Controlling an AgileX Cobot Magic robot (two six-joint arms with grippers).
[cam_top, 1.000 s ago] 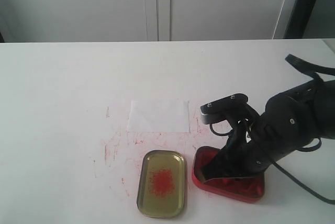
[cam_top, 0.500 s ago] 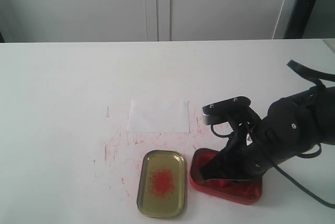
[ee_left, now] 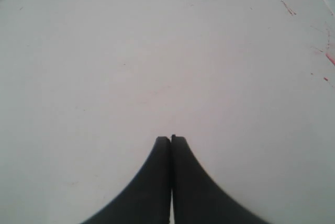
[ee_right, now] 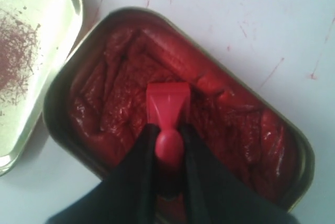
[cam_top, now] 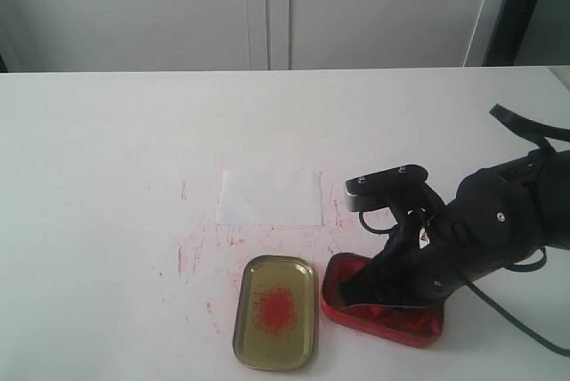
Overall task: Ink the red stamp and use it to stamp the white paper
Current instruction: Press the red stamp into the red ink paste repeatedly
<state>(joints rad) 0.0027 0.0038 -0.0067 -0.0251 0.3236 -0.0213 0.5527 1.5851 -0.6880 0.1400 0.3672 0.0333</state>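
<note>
Red stamp point(ee_right: 167, 103) base-down in ink tin point(ee_right: 104, 103); white paper point(cam_top: 270, 196) flat, apart from it.

right arm point(cam_top: 499, 230): in from right edge, wrist pitched down and leftward | right gripper point(ee_right: 168, 132): fingers pinching red stamp point(ee_right: 167, 103) by its handle | left gripper point(ee_left: 170, 139): fingertips pressed together

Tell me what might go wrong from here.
1. The right gripper pinches the red stamp only by its narrow rounded handle; the thick ink could tilt it or pull it loose.
2. Nothing holds the ink tin; it may lift or slide with the stamp, toward the lid beside it.
3. The white paper lies unheld; a heavily inked stamp might smear or lift it.
</note>
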